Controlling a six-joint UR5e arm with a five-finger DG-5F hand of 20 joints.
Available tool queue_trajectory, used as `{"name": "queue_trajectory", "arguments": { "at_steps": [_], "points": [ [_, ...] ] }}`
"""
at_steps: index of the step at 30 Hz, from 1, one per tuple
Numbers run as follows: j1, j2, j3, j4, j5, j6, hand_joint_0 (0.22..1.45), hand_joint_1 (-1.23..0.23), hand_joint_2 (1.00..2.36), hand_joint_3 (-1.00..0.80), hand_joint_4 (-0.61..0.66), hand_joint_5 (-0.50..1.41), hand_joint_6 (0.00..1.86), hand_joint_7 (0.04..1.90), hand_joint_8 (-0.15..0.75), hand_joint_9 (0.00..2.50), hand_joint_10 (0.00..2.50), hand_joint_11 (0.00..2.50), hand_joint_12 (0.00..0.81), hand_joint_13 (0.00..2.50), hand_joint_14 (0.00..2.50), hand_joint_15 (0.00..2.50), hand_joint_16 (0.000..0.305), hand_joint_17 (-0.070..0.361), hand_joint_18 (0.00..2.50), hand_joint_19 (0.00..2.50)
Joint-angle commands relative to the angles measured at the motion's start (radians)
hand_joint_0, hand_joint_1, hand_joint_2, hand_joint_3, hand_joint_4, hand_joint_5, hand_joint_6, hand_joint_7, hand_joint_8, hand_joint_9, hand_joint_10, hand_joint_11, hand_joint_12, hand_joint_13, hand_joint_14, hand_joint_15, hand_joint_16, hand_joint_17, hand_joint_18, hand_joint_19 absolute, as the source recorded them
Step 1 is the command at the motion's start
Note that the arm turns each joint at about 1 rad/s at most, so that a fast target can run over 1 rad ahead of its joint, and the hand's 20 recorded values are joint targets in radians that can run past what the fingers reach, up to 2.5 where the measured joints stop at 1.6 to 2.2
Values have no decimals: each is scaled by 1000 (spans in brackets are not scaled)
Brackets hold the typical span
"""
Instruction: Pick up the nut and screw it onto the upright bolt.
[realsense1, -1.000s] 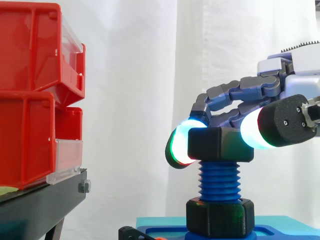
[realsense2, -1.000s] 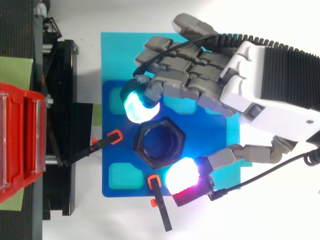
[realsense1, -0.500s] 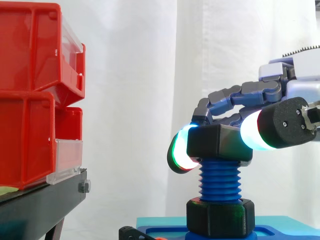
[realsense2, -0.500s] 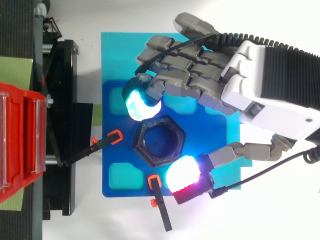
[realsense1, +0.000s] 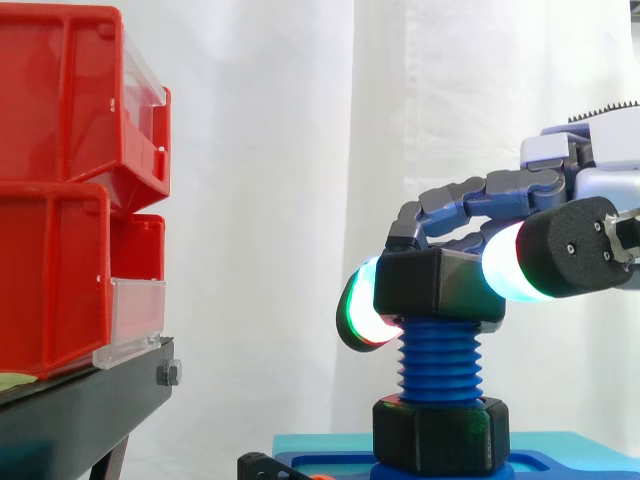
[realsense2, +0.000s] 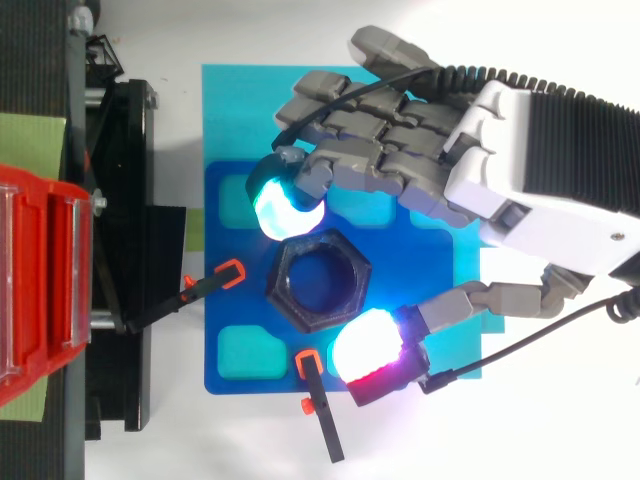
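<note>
1. State: the black hex nut (realsense1: 440, 285) sits on top of the upright blue bolt (realsense1: 438, 362), over the blue base plate (realsense2: 430, 260). The hand (realsense2: 520, 195) is closed on it in a pinch. In the top view one glowing pad (realsense2: 285, 208) bears at 11 o'clock of the nut and the opposing pad (realsense2: 368, 348) at 5 o'clock. The other fingers are curled above and not on the nut.
2. Handling, our judgement: the nut looks like rigid moulded or printed plastic. We expect it to be light, stiff and not fragile, with matte faces that should grip fairly well.
3. Where to hold: opposite flats, as here. Corners would likely let the pads roll off while turning.
4. The bolt's thread is coarse, so we expect low turning effort. Cross-threading is the risk if the nut sits canted.
5. Hard to tell: the bolt's tip is inside the nut, so we cannot say whether threads are engaged. In the side view the nut may lean slightly.
6. A second black nut (realsense1: 440, 432) sits low on the bolt, with the foot cut off by the frame edge.
7. Red bins (realsense1: 60, 200) stand well apart at 9 o'clock.
</note>
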Motion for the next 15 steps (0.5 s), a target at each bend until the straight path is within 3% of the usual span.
{"name": "queue_trajectory", "arguments": {
  "at_steps": [1, 15],
  "points": [
    [0, -1, 0, -1, -1, 0, 515, -736, 1000, -500, 204, -204, 501, 1101, 249, 335, 0, 0, 265, 248, 0, 0, 28, 62, 31, 0],
    [-1, -1, 0, -1, -1, -6, 488, -703, 1000, -500, 209, -205, 502, 1066, 254, 325, 0, 0, 274, 242, 0, 0, 30, 67, 18, 0]
  ]
}}
